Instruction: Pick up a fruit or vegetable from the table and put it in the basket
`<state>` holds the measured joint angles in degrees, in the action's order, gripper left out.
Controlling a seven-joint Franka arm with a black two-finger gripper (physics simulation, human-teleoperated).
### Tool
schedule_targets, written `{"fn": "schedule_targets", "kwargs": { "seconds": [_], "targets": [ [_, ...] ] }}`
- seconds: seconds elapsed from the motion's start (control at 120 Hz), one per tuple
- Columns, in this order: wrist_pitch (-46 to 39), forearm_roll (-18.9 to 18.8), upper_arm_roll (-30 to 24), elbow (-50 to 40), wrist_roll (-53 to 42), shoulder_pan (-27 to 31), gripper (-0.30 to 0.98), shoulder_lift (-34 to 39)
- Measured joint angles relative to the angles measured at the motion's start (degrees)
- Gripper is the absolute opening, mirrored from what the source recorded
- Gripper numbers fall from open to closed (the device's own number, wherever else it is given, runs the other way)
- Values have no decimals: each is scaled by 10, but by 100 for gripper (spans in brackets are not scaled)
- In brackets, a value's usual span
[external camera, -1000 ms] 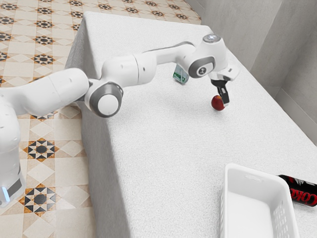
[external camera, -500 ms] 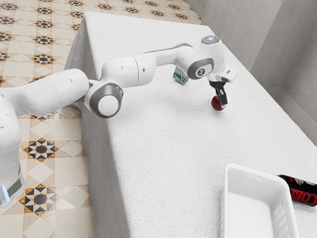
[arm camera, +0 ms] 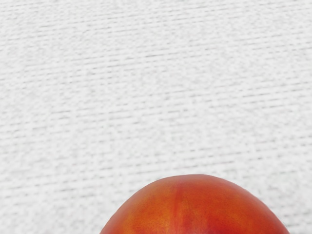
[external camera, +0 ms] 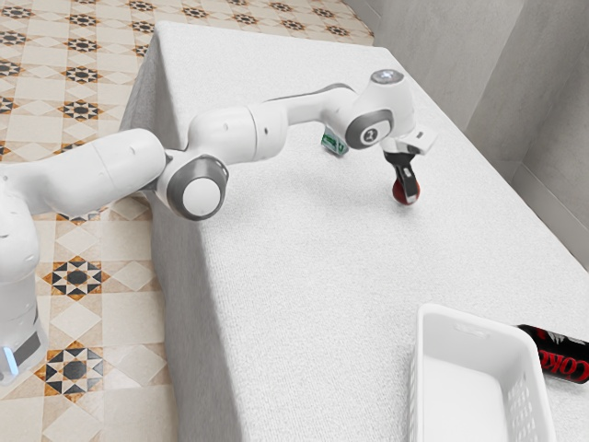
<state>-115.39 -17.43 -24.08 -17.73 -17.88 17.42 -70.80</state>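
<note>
Jaws down at the red fruit [external camera: 398, 193], their spread impossible to tell.
The black gripper [external camera: 409, 195] partly covers the fruit, which is on the white tablecloth [external camera: 304, 249], well apart from the white basket [external camera: 460, 319]; the wrist view shows its skin orange-red. Just beside the basket, toward the exterior view's right, a black can [external camera: 558, 354] lies on its side, with red capitals reading "COK" before the view's edge cuts in and white lettering above, too cropped to read. Partly behind the arm is a green-and-white package [external camera: 334, 141], its print too small to make out.
</note>
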Motion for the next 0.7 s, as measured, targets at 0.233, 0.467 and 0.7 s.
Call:
{"fn": "schedule_targets", "kwargs": {
  "seconds": [0.233, 0.467, 0.7],
  "targets": [
    [-15, 2, -1, 4, 1, 2, 56, -6],
    [-22, -1, -1, 4, 12, -1, 37, -5],
    [-18, -40, 1, 20, 19, -162, 34, 101]
  ]
}}
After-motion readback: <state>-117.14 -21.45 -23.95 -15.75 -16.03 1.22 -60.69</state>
